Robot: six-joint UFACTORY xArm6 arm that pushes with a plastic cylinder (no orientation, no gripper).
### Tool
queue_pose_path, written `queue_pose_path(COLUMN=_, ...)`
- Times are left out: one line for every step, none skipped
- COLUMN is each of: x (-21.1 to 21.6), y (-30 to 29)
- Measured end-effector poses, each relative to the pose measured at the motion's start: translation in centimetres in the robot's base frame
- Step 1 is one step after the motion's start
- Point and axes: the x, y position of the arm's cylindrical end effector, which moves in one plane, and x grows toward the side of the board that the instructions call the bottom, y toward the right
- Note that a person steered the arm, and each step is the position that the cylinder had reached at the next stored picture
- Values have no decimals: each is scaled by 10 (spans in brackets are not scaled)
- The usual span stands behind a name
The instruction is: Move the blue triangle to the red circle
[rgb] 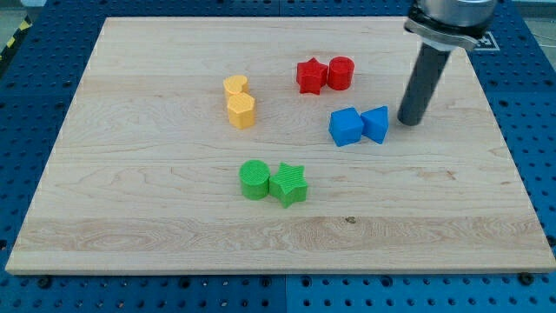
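Single camera view. The arm carried no pincer, so there was no open or closed state to record; it ended in a dark rod, and my tip [411,121] rested on the tabletop [156,226].

Landmark used for all places: the blue triangle [376,123].

- My tip stood just beside the blue triangle on the view's right, with a narrow gap; contact could not be told.
- A blue cube [346,127] sat against the triangle's side toward the view's left, apparently touching.
- The red circle [340,73] lay toward the view's top and slightly to the view's left of the triangle, apart from it.
- A red star [311,76] sat against the red circle, further to the view's left of the triangle.
- A yellow heart-like block [235,85] and a yellow hexagonal block [241,110] stood together well to the view's left of the triangle.
- A green circle [254,179] and green star [288,183] sat side by side toward the view's bottom left of the triangle
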Motion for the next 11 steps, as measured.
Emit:
queue_pose_path(x=26, y=0)
queue_pose_path(x=38, y=-14)
queue_pose_path(x=36, y=-48)
queue_pose_path(x=30, y=-56)
queue_pose_path(x=12, y=-56)
queue_pose_path(x=-17, y=-56)
queue_pose_path(x=-14, y=-56)
queue_pose_path(x=7, y=-56)
queue_pose_path(x=3, y=-65)
queue_pose_path(x=-21, y=-78)
queue_pose_path(x=-26, y=-78)
